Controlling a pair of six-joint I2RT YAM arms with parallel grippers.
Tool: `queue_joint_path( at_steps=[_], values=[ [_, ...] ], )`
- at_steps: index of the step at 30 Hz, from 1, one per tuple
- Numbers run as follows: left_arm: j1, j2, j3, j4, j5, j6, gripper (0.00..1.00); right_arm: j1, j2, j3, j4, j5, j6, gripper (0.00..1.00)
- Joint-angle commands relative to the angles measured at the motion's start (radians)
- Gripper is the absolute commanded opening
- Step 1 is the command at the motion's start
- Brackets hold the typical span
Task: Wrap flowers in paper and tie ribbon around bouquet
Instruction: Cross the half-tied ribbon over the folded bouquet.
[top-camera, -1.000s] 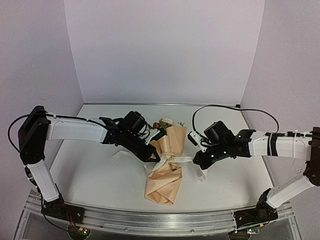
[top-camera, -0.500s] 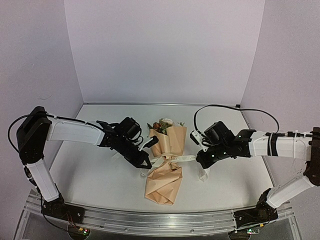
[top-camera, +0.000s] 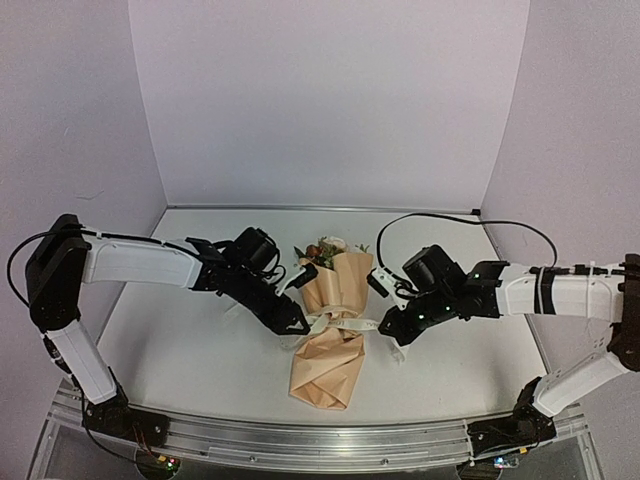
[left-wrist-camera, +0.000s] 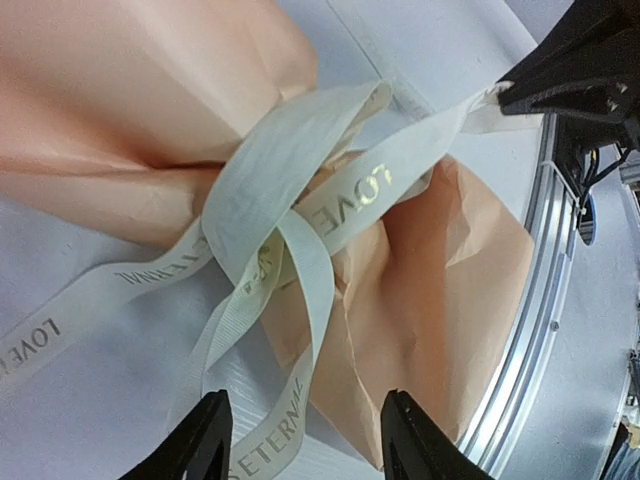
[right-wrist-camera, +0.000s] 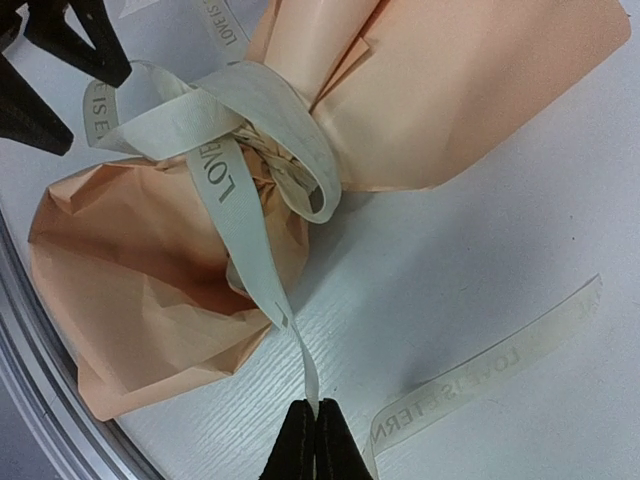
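Observation:
The bouquet lies in the middle of the table, its flowers (top-camera: 325, 250) poking out of the far end of the tan paper (top-camera: 328, 372). A cream ribbon (top-camera: 338, 322) is knotted around the paper's waist (left-wrist-camera: 262, 215). My left gripper (top-camera: 299, 323) sits just left of the knot, open, with a lettered ribbon tail lying loose between its fingers (left-wrist-camera: 309, 442). My right gripper (top-camera: 384, 327) is right of the knot and shut on the thin, twisted ribbon end (right-wrist-camera: 316, 430). Ribbon (right-wrist-camera: 222, 170) and paper (right-wrist-camera: 150, 290) fill the right wrist view.
A loose ribbon tail (right-wrist-camera: 490, 375) lies on the white table to the right of the bouquet. The aluminium rail (top-camera: 320, 440) runs along the near edge, close to the paper's lower end. Lilac walls (top-camera: 330, 100) close off the back and sides.
My left gripper has opened and let go of the ribbon, staying close beside the knot. My right gripper has shifted slightly left toward the bouquet, still pinching its ribbon end.

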Motion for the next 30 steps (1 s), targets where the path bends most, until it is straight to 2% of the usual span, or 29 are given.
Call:
queue_joint_path(
  at_steps=[1, 8, 13, 23, 30],
  values=[
    [0.001, -0.056, 0.084, 0.062, -0.091, 0.057, 0.55, 0.005, 0.017, 0.046, 0.027, -0.017, 0.009, 0.0],
    [-0.001, 0.109, 0.282, 0.004, -0.083, 0.16, 0.51, 0.004, 0.03, 0.052, 0.044, 0.04, 0.059, 0.0],
    [-0.007, 0.192, 0.374, -0.047, -0.085, 0.199, 0.51, 0.005, 0.027, 0.043, 0.069, 0.05, 0.095, 0.0],
    [-0.024, 0.231, 0.365, -0.084, -0.076, 0.22, 0.53, 0.004, 0.021, 0.034, 0.103, 0.073, 0.117, 0.0],
    [-0.033, 0.254, 0.37, -0.098, -0.086, 0.21, 0.45, 0.004, 0.029, 0.034, 0.114, 0.079, 0.121, 0.0]
  ],
)
